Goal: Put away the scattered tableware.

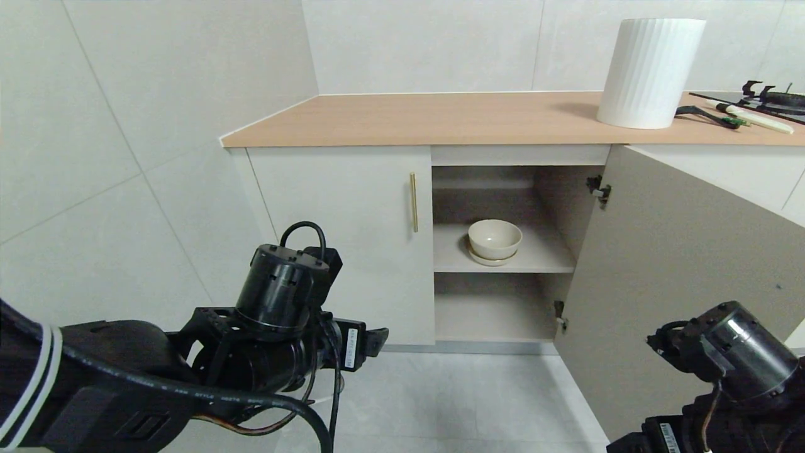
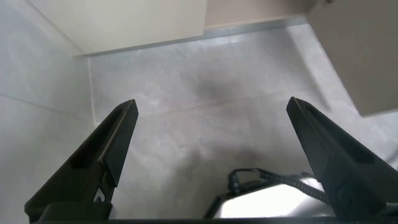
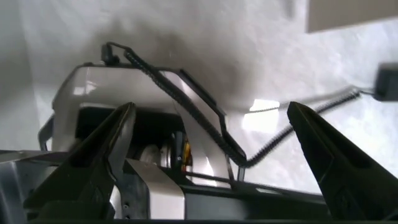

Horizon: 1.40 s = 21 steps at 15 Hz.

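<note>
Bowl on the cabinet shelf, both pincers spread wide with nothing in them

Bowl (image 1: 495, 238) sits on a small plate (image 1: 490, 258) on the middle shelf (image 1: 541, 255) of the cabinet, with the door (image 1: 666, 264) swung open. It looks like glazed ceramic to us, so we reckon it's stiff, a bit slick, fairly weighty and chippable. We'd pinch it over the rim, one finger inside and one outside, and keep the plate level if it comes along. The head view gives us the bowl, the shelf, and the counter (image 1: 440, 116) with a white ribbed container (image 1: 651, 72) and some utensils (image 1: 742, 116) at the far right. The wrist views give us the fingers. The left pincer (image 2: 211, 106) is wide open over floor tile (image 2: 205, 74), and the right pincer (image 3: 210, 109) is wide open too, both low and well away from the shelf.
</note>
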{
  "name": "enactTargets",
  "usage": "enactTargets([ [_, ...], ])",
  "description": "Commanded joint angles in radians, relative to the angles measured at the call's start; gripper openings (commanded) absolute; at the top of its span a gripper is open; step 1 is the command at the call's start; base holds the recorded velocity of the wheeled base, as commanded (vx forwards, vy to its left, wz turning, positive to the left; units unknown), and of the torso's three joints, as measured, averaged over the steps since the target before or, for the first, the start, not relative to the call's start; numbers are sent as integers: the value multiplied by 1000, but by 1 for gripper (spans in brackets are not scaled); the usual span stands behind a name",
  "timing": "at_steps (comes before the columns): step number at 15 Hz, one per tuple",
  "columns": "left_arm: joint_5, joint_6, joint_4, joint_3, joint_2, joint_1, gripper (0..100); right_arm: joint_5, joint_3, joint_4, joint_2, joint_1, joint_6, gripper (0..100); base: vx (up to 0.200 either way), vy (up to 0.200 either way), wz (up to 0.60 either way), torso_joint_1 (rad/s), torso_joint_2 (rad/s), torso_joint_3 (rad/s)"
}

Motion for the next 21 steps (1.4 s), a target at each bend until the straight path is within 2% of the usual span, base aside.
enactTargets([
  [1,-1,0,-1,0,-1,-1,100,0,3,0,6,-1,26,100,0,-200,0,2,-2,-2],
  [9,-1,0,-2,-2,11,4,100,-3,43,6,-14,-67,35,100,0,-200,0,2,0,4],
  [10,-1,0,-2,-2,11,4,100,-3,40,6,-15,-120,31,100,0,-200,0,2,2,2],
  [13,-1,0,-2,0,8,5,100,-12,34,16,-40,-206,-5,100,0,-133,0,2,3,2],
  [15,-1,0,-2,-2,5,5,100,-46,-35,94,-77,-344,-74,100,0,0,0,0,0,0],
  [17,-2,0,-2,-2,4,5,100,-45,-76,98,-118,-470,-146,100,0,0,0,0,0,0],
  [19,-2,0,-2,-2,4,5,100,-14,-107,60,-104,-538,-150,100,0,0,0,0,0,0],
  [21,-2,-2,-4,-2,4,5,100,23,-110,-84,-46,-576,-149,100,0,0,0,0,0,0],
])
